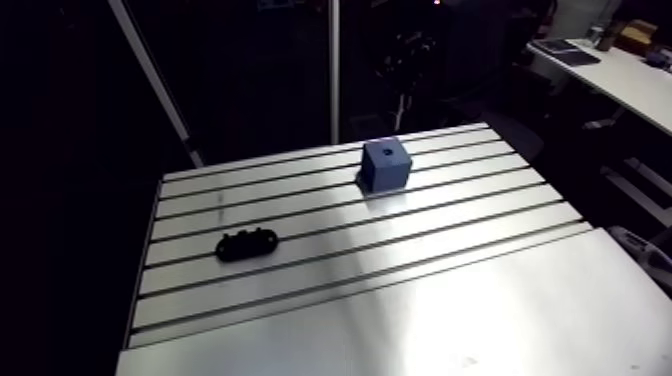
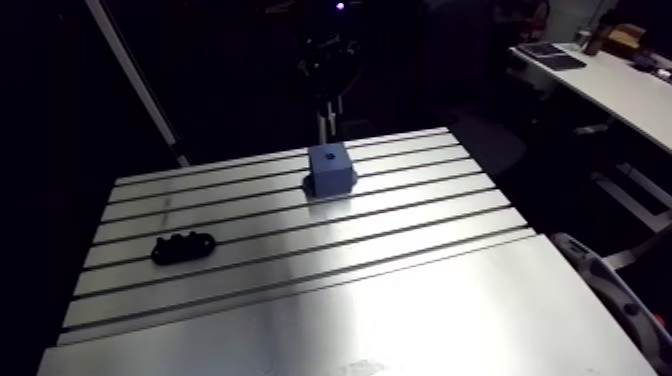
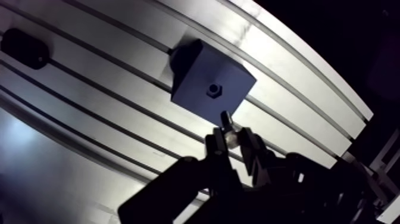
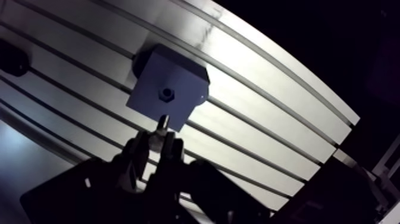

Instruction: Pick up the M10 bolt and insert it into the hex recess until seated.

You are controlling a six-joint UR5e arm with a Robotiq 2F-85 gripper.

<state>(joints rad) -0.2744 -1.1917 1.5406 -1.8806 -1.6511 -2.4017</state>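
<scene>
Nearest the wrist camera, the dark jaws are seen closed on the M10 bolt (image 3: 227,130), which is pinched between them with its pale end pointing ahead of them. Just ahead of the jaws, the blue block (image 3: 199,77) is stood on the slotted aluminium counter (image 1: 420,300), and the hex recess (image 3: 213,90) is shown as a small dark opening near the middle of its top face. The bolt's tip is seen at the block's edge nearest the jaws, short of the recess and not yet entered into it; whether the tip touches the block cannot be told. Farther ahead of the jaws and off to one side, well apart from the block, a flat black part (image 1: 247,243) with rounded ends is laid on the counter, along the line of the slots.
</scene>
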